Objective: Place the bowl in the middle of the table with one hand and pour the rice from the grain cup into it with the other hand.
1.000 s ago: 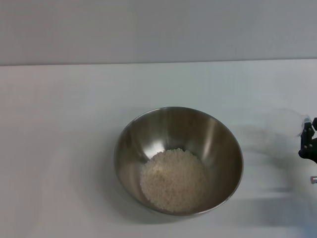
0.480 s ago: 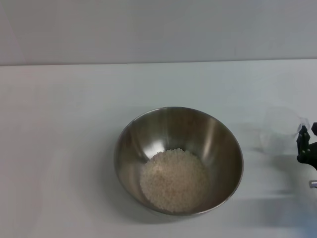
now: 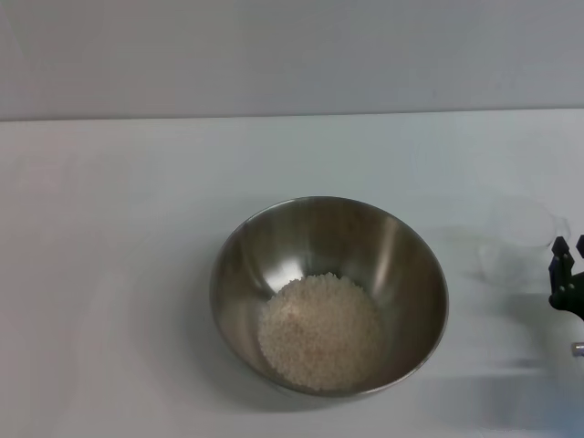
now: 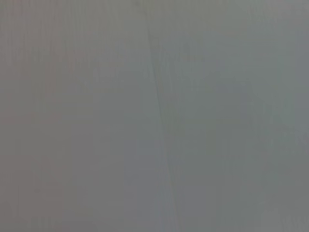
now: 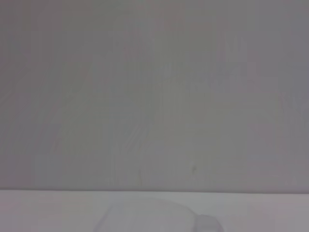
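At the right edge of the table (image 3: 109, 274) sits my right gripper (image 3: 567, 260), only its dark fingertips in the head view, poking up just beside the grain cup (image 3: 520, 239). Whether those fingers are clenched on the cup or parted from it I cannot tell, since they show only at the frame's border and the clear plastic hides any contact. The cup stands upright on the white surface, looks empty, and lies near the right edge, apart from the bowl (image 3: 239, 265). My right wrist view shows the cup's pale rim (image 5: 149, 217) low against the white tabletop. Outward from there, the bowl rests roughly mid-table, a little toward the near edge, and the rice (image 3: 319, 330) lies heaped in its bottom, leaning toward the near side. No stray grains show on the tabletop. I judge the pour done and the step in hand to be setting the cup down and letting go. To do that well I should make sure the base is flat before parting the fingers, then draw straight back toward the right edge without brushing the light cup, which would tip easily. My left gripper is out of sight; its wrist view shows only blank grey.
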Robot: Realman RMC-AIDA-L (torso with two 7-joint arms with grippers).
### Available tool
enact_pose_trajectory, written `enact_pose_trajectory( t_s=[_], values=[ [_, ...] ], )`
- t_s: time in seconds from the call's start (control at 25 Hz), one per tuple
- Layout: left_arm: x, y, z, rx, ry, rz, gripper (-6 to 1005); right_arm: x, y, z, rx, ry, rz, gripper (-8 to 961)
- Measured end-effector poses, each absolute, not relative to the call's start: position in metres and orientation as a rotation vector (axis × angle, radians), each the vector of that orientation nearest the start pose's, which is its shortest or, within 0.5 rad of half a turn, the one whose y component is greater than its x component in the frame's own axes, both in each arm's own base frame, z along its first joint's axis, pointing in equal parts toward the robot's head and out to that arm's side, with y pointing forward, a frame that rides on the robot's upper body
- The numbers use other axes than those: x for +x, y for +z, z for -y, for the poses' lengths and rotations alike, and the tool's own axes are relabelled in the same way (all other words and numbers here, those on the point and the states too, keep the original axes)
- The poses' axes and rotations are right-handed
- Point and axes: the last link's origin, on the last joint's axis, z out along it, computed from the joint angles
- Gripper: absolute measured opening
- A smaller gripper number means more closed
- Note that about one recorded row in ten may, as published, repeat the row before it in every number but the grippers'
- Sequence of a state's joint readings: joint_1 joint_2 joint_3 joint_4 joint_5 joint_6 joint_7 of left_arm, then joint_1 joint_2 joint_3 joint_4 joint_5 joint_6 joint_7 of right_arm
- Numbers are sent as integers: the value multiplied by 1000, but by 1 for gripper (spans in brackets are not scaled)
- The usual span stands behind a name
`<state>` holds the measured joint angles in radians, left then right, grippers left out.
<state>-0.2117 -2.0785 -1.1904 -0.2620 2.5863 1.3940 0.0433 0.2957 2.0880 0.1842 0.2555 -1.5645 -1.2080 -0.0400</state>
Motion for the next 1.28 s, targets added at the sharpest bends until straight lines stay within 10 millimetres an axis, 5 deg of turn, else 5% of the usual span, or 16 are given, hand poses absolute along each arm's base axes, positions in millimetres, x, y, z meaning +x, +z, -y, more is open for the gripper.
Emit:
enact_pose_trajectory(
  t_s=[0.36, 0.64, 0.8, 1.0, 1.28],
  values=[
    [-348, 24, -271, -1401, -638, 306, 788, 360, -52, -252, -1577, 533, -670, 283],
    [-349, 24, -269, -1400, -635, 310, 788, 349, -47, -207, -1558, 649, -565, 294],
    [-350, 24, -268, -1400, -633, 312, 788, 368, -20, -175, -1357, 621, -564, 301],
    [-350, 23, -268, -1401, -632, 314, 788, 406, 24, -156, -1048, 517, -609, 309],
    [-353, 24, -266, -1399, -625, 320, 788, 426, 54, -141, -885, 552, -629, 383]
  ],
)
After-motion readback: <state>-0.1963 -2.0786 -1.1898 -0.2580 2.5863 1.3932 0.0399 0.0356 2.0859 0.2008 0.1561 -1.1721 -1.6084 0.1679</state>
